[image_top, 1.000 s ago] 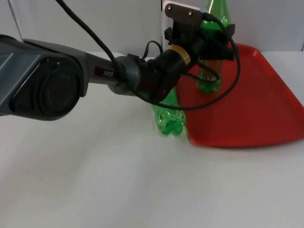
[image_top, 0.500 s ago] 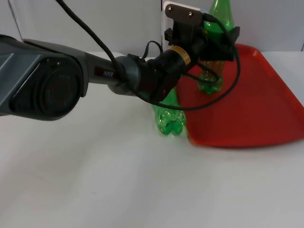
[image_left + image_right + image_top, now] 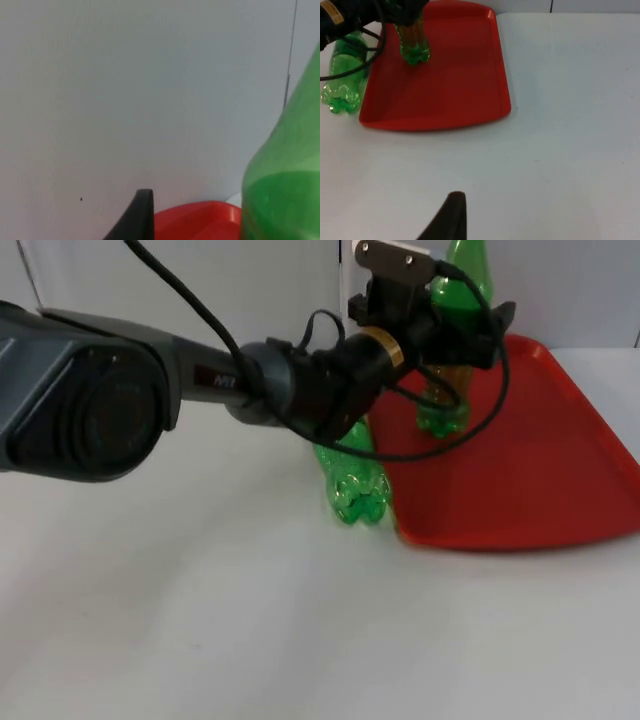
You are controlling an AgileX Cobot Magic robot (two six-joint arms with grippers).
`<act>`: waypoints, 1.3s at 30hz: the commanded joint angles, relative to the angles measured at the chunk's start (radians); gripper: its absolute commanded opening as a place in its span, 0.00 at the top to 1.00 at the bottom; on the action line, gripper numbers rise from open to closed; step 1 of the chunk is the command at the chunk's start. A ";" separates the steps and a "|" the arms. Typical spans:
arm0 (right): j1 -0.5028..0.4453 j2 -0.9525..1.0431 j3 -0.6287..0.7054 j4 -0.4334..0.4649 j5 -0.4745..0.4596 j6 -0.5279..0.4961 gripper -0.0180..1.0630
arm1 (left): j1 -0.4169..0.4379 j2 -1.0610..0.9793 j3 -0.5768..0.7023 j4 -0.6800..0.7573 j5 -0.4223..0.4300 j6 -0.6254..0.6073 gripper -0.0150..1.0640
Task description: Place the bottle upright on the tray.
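Note:
A green plastic bottle stands upright on the far left part of the red tray. My left gripper is around its upper body, fingers on both sides. In the left wrist view a gap separates the black fingertip from the bottle, so the gripper is open. The right wrist view shows the same bottle standing on the tray. My right gripper waits above the white table, in front of the tray.
A second green bottle lies on the table against the tray's left edge, its top hidden behind my left arm; the right wrist view shows this second bottle too. The grey partition wall rises just behind the tray.
My left gripper has shifted slightly up and to the right along the bottle. The bottle's base has stayed on the tray. The second bottle has not moved.

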State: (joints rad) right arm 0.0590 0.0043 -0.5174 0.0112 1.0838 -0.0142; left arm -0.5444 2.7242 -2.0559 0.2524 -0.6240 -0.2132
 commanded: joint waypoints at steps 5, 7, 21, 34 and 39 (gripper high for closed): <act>-0.007 -0.004 0.002 0.002 -0.007 -0.002 0.02 | 0.000 -0.051 -0.005 0.010 0.128 0.000 0.01; -0.007 -0.004 0.002 0.002 -0.007 -0.002 0.02 | 0.000 -0.055 -0.003 0.010 0.146 -0.016 0.01; -0.007 -0.004 0.002 0.002 -0.007 -0.002 0.02 | -0.003 -0.132 0.069 0.017 0.231 -0.056 0.01; -0.007 -0.004 0.002 0.002 -0.007 -0.002 0.02 | -0.003 -0.260 0.295 0.011 0.197 -0.056 0.01; -0.007 -0.004 0.002 0.002 -0.007 -0.002 0.02 | -0.003 -0.314 0.379 0.035 0.192 -0.053 0.01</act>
State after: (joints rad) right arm 0.0590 0.0043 -0.5174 0.0112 1.0838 -0.0181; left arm -0.5444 2.4438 -1.7062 0.2747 -0.4134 -0.2613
